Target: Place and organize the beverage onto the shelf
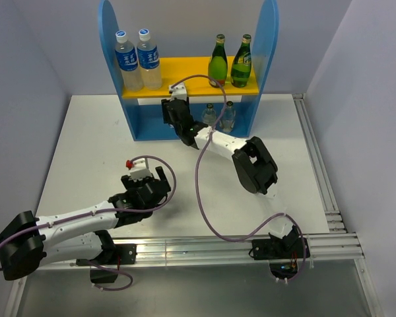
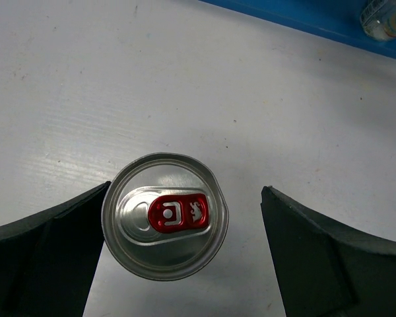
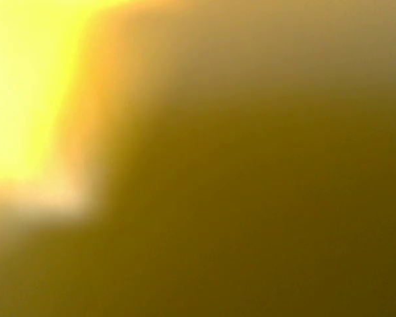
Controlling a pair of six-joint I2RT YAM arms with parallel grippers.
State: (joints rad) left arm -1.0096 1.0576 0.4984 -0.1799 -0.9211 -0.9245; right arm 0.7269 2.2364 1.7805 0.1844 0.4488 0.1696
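Can [image 2: 165, 216] stands upright on the white surface [image 2: 185, 86] in front of the shelf [image 1: 267, 39]. Its long axis is vertical, with the lid facing the left wrist camera. Lid is round, brushed silver metal with a glossy red pull tab. Left gripper [image 2: 185, 195] is spread wide, black fingers [image 2: 46, 257] flanking the can: one at the rim, the other apart. Right gripper [image 1: 173, 115] sits under the shelf's yellow board. Its wrist view is a yellow blur, so its grip cannot be told.

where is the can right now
In the left wrist view, the can stands upright on the table between the fingers of the open left gripper, in front of the shelf.
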